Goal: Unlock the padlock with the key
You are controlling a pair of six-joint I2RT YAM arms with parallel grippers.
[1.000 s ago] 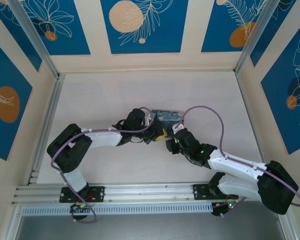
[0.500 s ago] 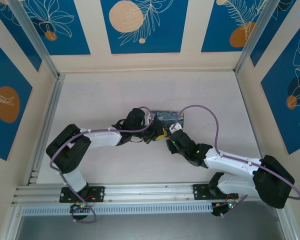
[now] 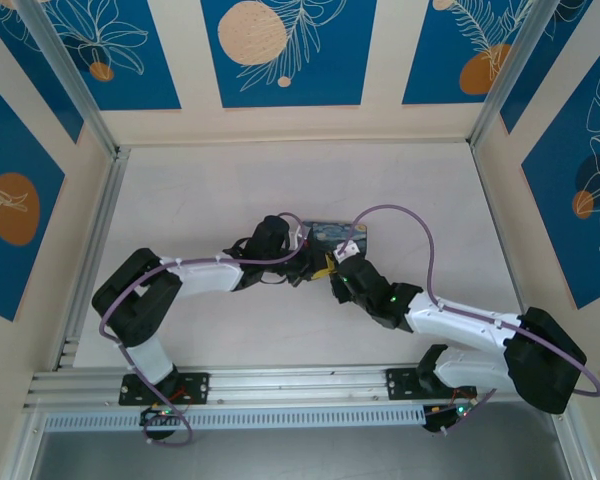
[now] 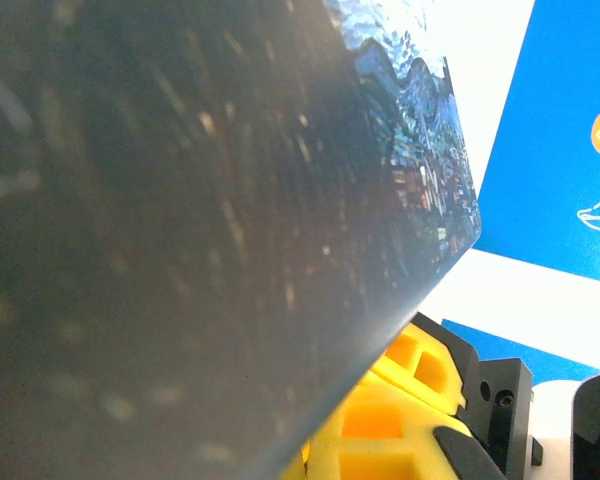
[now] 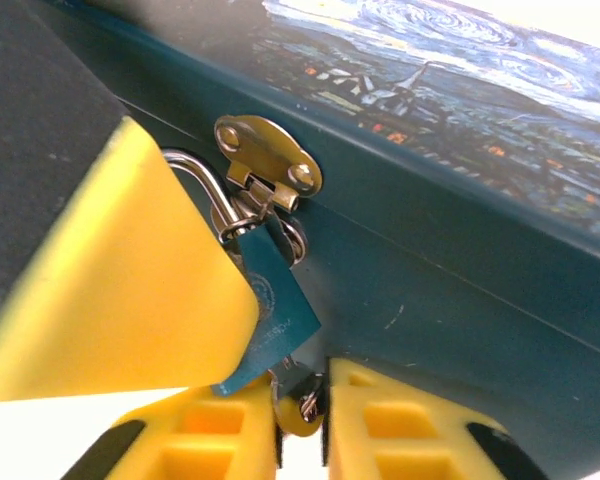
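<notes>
Walls (image 3: 280, 50): blue panels with orange discs and white leaf outlines, set between cream strips on three sides.
Desk (image 3: 200, 190): pale and plain, with a metal rail (image 3: 280, 385) along the near edge.
Left arm (image 3: 200, 275): reaches from the near left corner toward the middle of the desk.
Left hand (image 3: 310, 262): closed tight, at the near side of the box. In the right wrist view one of its yellow fingers (image 5: 110, 290) lies against the padlock and covers the lock's left edge. Whether it actually pinches the lock I cannot tell.
Box (image 3: 338, 233): dark blue, its lid printed with a swirling starry-night painting. It sits in the middle of the desk, just beyond the two hands. In the left wrist view its dark side (image 4: 180, 220) looms close and blurred.
Hasp (image 5: 270, 155): brass, on the front of the box just under the lid.
Padlock (image 5: 270, 320): small, flat and teal-blue. It hangs tilted against the front of the box, its silvery shackle (image 5: 195, 172) through the hasp.
Key (image 5: 298, 410): tiny, with a yellowish head, at the lower end of the padlock and touching it. Its blade is hidden, so how far it sits in the lock I cannot tell.
Right hand (image 5: 300, 385): almost closed, its two yellow fingers pinching the head of the key from either side. In the top view it meets the left hand at the near edge of the box.
Right arm (image 3: 460, 325): comes in from the near right corner, with a purple cable (image 3: 410, 225) looping above it.
</notes>
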